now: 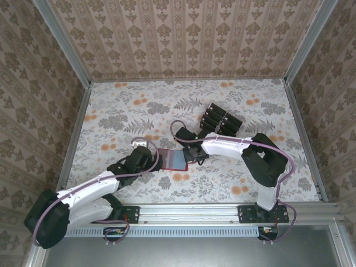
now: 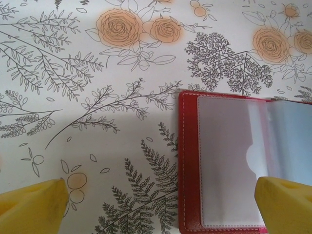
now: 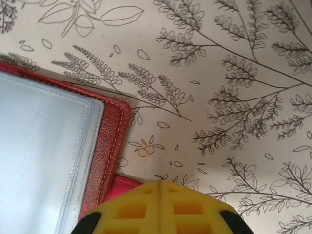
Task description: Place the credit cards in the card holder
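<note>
The card holder (image 2: 187,161) is cut off by the right edge of the left wrist view. From above, marks on the credit cards (image 1: 218,118) are too small to read.

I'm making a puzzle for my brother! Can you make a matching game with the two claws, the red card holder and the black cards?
Things:
1. left claw
2. right claw
3. card holder
4. credit cards

States:
A. lying open, flat on the table
B. shut
C. piled farther back on the table
D. wide open

Pairs: 1-D, 2-B, 3-A, 4-C
</note>
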Robot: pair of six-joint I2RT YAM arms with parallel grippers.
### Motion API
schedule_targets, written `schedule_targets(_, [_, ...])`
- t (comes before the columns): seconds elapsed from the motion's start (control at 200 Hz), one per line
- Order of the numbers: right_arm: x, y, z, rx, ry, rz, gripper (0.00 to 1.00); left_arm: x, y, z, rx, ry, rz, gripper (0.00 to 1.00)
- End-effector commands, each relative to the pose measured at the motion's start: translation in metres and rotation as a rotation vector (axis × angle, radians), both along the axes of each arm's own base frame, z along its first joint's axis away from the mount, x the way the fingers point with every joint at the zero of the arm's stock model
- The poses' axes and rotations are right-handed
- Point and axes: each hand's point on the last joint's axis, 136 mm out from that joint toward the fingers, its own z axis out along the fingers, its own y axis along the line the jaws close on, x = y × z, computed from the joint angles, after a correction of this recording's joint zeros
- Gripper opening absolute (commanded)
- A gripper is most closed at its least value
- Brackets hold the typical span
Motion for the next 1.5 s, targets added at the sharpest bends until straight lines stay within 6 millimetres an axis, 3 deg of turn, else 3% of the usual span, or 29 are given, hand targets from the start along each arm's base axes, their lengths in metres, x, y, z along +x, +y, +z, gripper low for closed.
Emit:
schedule_targets(0.0, [0.007, -0.018, 0.016, -0.05, -0.052, 0.017, 0.0, 0.009, -0.011, 0.015, -0.034, -0.032, -0.019, 1.0])
schedule_targets(0.245, [0.017, -0.037, 0.025, -0.085, -0.066, 0.009, 0.0, 0.012, -0.018, 0.014, -0.048, -0.027, -0.034, 1.0])
schedule_targets(0.645, [-0.001, -0.049, 0.019, -0.041, -0.039, -0.067, 0.04, 0.022, -0.038, 0.01, -0.052, -0.012, -0.086, 1.0])
schedule_targets(0.755, [-0.004, -0.052, 0.019, -0.031, -0.049, -0.083, 0.14, 0.026, -0.046, 0.009, -0.043, 0.003, -0.11, 1.0])
schedule_targets(0.845, [-0.003, -0.052, 0.024, -0.019, -0.062, -0.088, 0.34, 0.029, -0.051, 0.007, -0.04, 0.017, -0.118, 1.0])
schedule_targets(0.985, [0.0, -0.05, 0.046, 0.018, -0.107, -0.083, 0.52, 0.034, -0.057, 0.004, -0.039, 0.033, -0.126, 1.0])
schedule_targets(1.15, [0.007, -0.056, 0.088, 0.036, -0.184, -0.06, 0.56, 0.042, -0.058, 0.005, -0.033, 0.035, -0.109, 1.0])
schedule_targets(1.355, [0.028, -0.097, 0.131, -0.035, -0.286, -0.1, 0.6, 0.048, -0.056, 0.006, -0.036, 0.04, -0.081, 1.0])
schedule_targets(1.495, [0.048, -0.116, 0.146, -0.064, -0.326, -0.123, 0.63, 0.05, -0.053, 0.006, -0.026, 0.034, -0.073, 1.0])
